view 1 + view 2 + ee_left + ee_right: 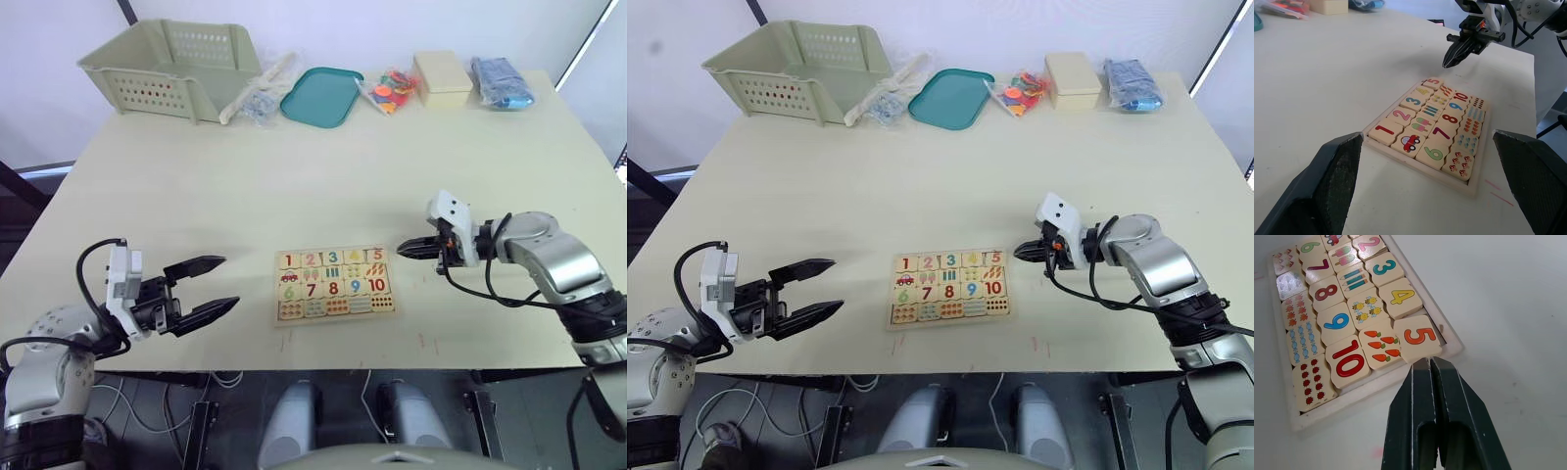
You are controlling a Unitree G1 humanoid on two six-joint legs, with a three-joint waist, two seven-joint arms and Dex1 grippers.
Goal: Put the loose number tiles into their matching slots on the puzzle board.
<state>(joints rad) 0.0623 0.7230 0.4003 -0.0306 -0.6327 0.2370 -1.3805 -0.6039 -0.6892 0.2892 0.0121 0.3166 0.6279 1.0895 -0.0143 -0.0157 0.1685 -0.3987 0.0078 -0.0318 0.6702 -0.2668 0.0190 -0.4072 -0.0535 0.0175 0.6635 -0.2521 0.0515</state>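
Wooden puzzle board [1376, 382], nine number tiles [1419, 337] seated

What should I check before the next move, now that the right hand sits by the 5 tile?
1. Pale-wood number tiles 1 to 4 lying flat in the rimmed wooden puzzle board: ok.
2. Square pale-wood 5 tile seated flush: not ok, its corner lies tilted over the rim.
3. Right hand shut, empty, just off the 5 tile: ok.
4. Left hand open, away from the board: ok.
5. Loose tiles left on the table: ok, none seen.
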